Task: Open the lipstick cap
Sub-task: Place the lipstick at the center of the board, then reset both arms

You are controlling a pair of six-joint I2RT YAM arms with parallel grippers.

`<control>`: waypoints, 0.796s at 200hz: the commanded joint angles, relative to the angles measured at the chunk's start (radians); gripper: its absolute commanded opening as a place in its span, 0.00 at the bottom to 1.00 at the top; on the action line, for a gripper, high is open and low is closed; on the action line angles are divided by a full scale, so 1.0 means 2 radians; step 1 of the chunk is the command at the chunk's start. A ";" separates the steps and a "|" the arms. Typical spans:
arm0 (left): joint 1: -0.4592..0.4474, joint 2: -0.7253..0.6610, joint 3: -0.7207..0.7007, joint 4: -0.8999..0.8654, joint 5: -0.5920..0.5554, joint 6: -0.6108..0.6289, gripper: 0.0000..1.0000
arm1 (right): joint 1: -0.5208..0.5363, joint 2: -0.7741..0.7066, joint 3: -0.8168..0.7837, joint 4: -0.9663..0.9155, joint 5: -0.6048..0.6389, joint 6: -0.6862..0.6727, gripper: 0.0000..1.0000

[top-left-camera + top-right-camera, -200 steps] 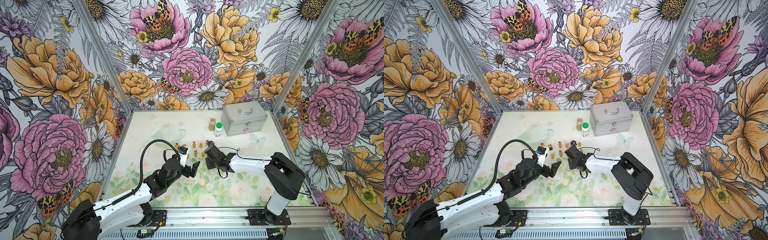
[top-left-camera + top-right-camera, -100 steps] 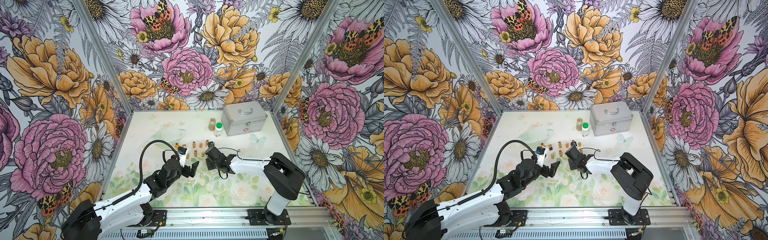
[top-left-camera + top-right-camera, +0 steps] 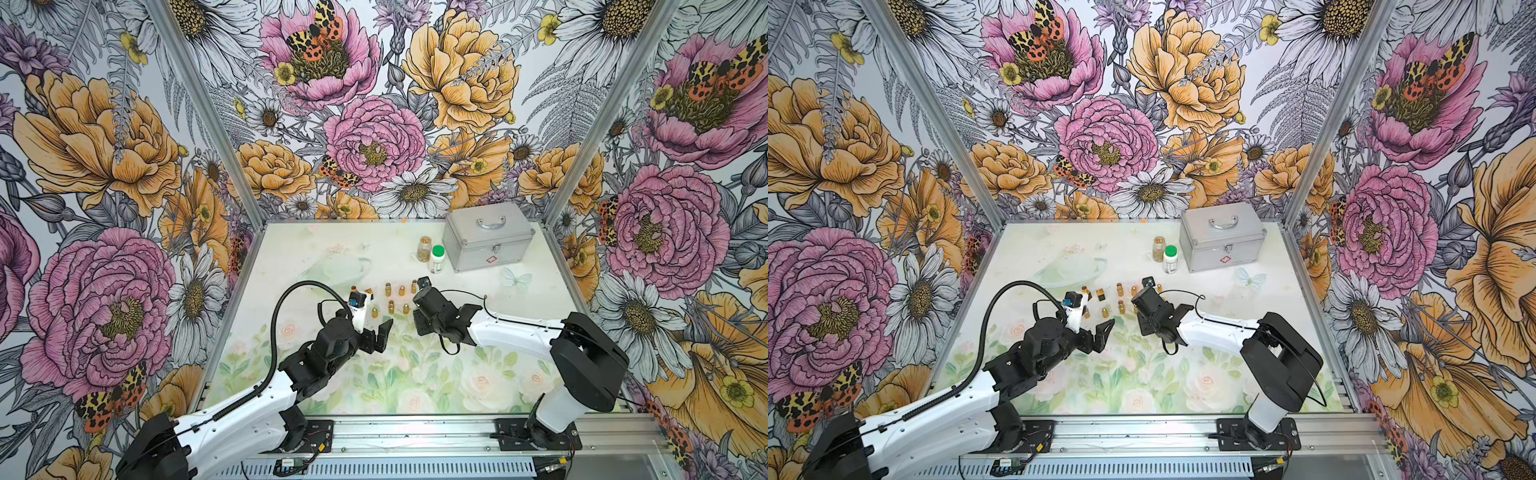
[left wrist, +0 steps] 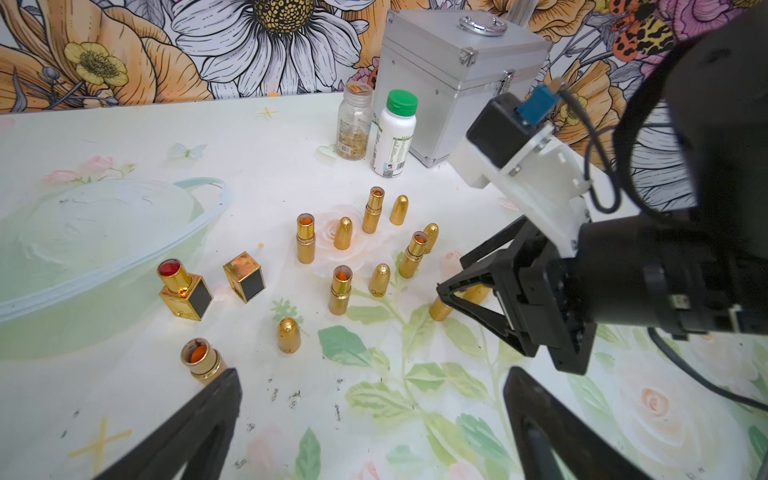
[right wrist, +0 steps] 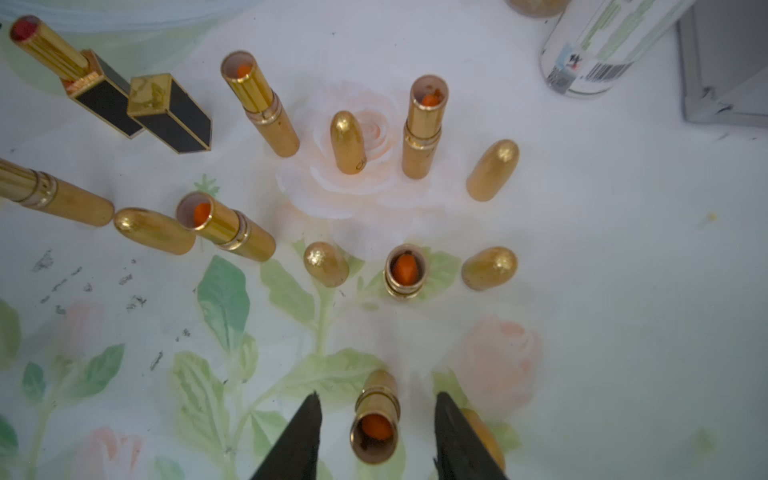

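Gleaming gold lipstick (image 5: pixel 376 409), uncapped, orange inside.

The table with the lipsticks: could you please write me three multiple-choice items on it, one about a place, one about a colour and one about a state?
1. Where does the white bottle stand?
A. On its own, far from everything
B. Beside the clear bottle, near the silver case
C. Held up in the air

2. What colour is its cap?
A. Red
B. Blue
C. Green

3. How is the right tool?
A. Open, straddling an uncapped lipstick
B. Shut on something
C. Shut and empty

Key: B, it stands right next to the clear bottle by the case; C, the cap is plainly green; A, the right wrist view shows a gap on either side of the lipstick.
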 commanded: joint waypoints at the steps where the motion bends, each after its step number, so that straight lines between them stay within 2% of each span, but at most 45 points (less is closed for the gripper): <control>1: 0.013 -0.023 0.064 -0.089 -0.079 -0.023 0.99 | 0.002 -0.059 0.052 -0.076 0.036 -0.005 0.53; 17: 0.045 -0.033 0.094 -0.126 -0.104 -0.040 0.99 | -0.010 -0.086 0.083 -0.122 0.075 -0.012 0.58; 43: 0.148 -0.041 0.114 -0.133 -0.118 -0.056 0.99 | -0.076 -0.116 0.103 -0.145 0.112 -0.016 0.72; 51: 0.183 -0.036 0.117 -0.132 -0.136 -0.055 0.99 | -0.093 -0.122 0.102 -0.144 0.151 -0.021 0.78; 65: 0.249 -0.013 0.122 -0.131 -0.160 -0.051 0.99 | -0.121 -0.119 0.094 -0.129 0.256 -0.038 0.95; 84: 0.333 0.050 0.116 -0.091 -0.166 -0.023 0.99 | -0.182 -0.115 0.052 -0.067 0.341 -0.048 1.00; 100: 0.379 0.101 0.095 -0.024 -0.149 -0.004 0.99 | -0.249 -0.119 -0.011 0.018 0.333 -0.046 1.00; 124: 0.398 0.135 0.034 0.136 -0.101 0.051 0.99 | -0.325 -0.091 -0.078 0.129 0.313 -0.062 1.00; 138: 0.407 0.166 0.004 0.222 -0.080 0.064 0.99 | -0.351 -0.065 -0.112 0.211 0.283 -0.090 1.00; 159: 0.411 0.221 0.005 0.270 -0.061 0.076 0.99 | -0.377 -0.028 -0.121 0.244 0.253 -0.103 1.00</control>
